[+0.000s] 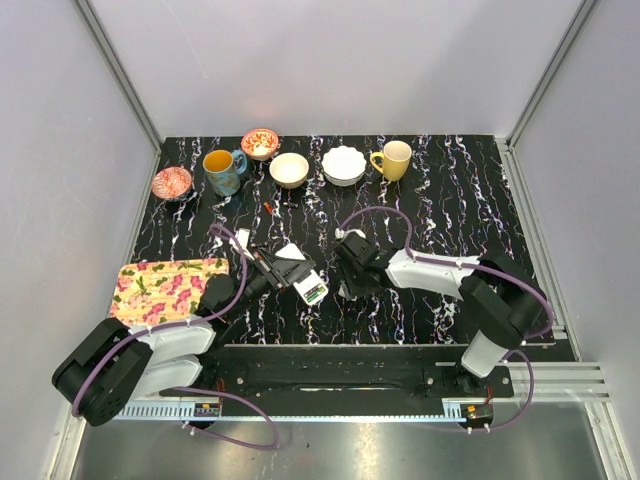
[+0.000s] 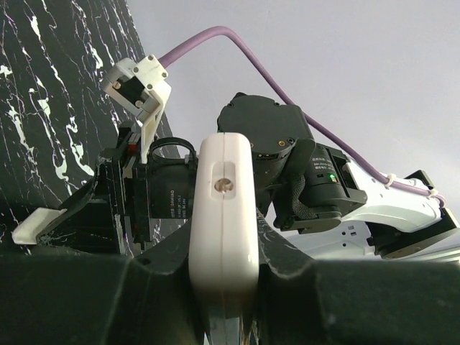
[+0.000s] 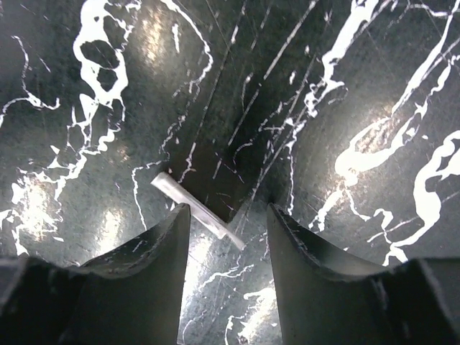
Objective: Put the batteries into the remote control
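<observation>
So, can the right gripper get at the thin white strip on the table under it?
Probably yes: the thin white strip lies on the bare table, one end within the open right gripper, nothing covering it. Being so flat, it may be hard to pinch.

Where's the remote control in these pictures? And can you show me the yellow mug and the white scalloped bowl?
remote control (image 2: 224,215): left wrist view, middle of its narrow white edge.
yellow mug (image 1: 397,165): top external view, its side wall.
white scalloped bowl (image 1: 343,179): top external view, its near outer wall.
</observation>
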`<state>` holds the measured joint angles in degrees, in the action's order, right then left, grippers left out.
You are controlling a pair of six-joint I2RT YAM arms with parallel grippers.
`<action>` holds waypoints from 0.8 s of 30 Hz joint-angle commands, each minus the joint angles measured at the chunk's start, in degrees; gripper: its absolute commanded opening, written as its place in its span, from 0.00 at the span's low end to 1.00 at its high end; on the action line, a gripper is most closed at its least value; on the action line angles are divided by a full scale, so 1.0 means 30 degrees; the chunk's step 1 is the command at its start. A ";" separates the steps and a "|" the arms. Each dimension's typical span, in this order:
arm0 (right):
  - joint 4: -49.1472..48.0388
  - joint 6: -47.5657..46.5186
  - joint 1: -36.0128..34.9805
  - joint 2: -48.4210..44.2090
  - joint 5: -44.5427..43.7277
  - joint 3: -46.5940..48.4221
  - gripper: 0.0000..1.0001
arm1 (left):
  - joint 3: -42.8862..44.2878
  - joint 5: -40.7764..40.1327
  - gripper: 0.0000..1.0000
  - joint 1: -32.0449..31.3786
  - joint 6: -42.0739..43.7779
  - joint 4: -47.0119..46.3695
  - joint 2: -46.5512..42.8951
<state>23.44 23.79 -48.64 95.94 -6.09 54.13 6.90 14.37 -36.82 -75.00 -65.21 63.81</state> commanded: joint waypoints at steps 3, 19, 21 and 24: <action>-0.0958 0.0418 -0.0719 0.1886 0.0184 -0.0846 0.47 | 0.0104 0.0014 0.00 -0.0120 0.0186 -0.1203 -0.0265; -0.0642 0.1883 -0.1012 0.1570 -0.0576 -0.0758 0.00 | 0.0016 0.0014 0.00 -0.0091 0.0333 -0.0675 -0.0851; 0.0325 0.2059 -0.0954 0.0894 -0.2386 -0.0408 0.00 | -0.0042 -0.0015 0.00 -0.0120 0.0303 -0.0763 -0.0851; 0.4040 0.2178 -0.0954 0.0392 -0.7361 0.1346 0.00 | -0.0101 -0.0044 0.00 -0.0091 0.0245 -0.0909 -0.0822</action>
<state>17.37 29.10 -50.92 98.13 -11.27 55.07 6.90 14.41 -36.86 -74.81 -63.90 62.30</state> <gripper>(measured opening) 0.021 0.250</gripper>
